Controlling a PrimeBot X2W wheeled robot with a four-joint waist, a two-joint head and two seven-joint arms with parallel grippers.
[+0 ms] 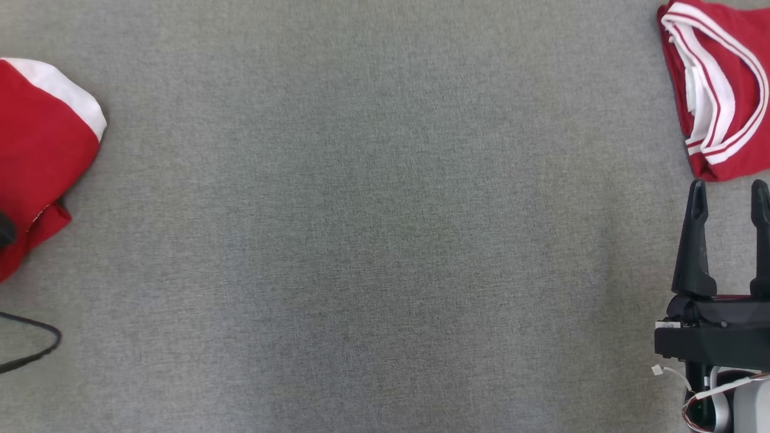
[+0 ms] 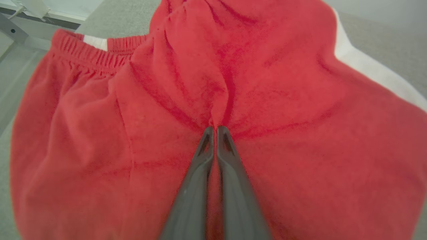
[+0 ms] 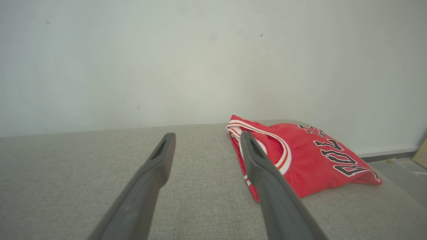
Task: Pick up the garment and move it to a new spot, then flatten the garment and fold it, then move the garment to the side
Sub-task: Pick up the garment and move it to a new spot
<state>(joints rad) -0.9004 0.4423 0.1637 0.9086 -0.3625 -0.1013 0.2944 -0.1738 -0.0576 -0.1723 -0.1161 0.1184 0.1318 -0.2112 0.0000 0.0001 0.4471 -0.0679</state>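
Near edge of the grey fabric pad: right gripper at the near-right corner, 2 fingers spread wide with nothing between them, tips pointing at the far edge. Black cable loops in at the near-left.

Left gripper: fingers pressed together, clamped on a pinched ridge of the red shorts. Creases fan out from the tips. Shorts lie at the pad's left edge, about mid-depth, cut by the head view's frame.

Beyond the left fingertips: elastic waistband at that wrist view's upper left, white side stripe at its upper right.

Far-right corner: folded red jersey, white trim, black lettering, just beyond the right fingertips. Pale wall behind the far edge.
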